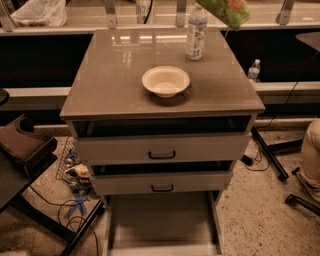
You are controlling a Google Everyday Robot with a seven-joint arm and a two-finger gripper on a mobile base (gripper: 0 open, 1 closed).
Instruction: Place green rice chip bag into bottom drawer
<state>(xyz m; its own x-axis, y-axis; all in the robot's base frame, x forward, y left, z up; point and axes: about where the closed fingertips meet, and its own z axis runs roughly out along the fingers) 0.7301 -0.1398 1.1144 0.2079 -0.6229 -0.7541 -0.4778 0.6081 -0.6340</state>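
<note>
The green rice chip bag (224,10) hangs in the air at the top edge of the camera view, above the cabinet's back right corner and just right of a water bottle (196,32). Only its lower part shows. My gripper is out of view above the top edge, where the bag runs out of the picture. The bottom drawer (160,222) is pulled out at the foot of the cabinet, and its flat grey floor shows between thin side rails.
A white bowl (166,81) sits mid-top on the cabinet (110,90). The two upper drawers (162,149) with black handles stand slightly ajar. A dark chair (20,147) and cables lie at left. A small bottle (254,70) and a person's tan-clad leg are at right.
</note>
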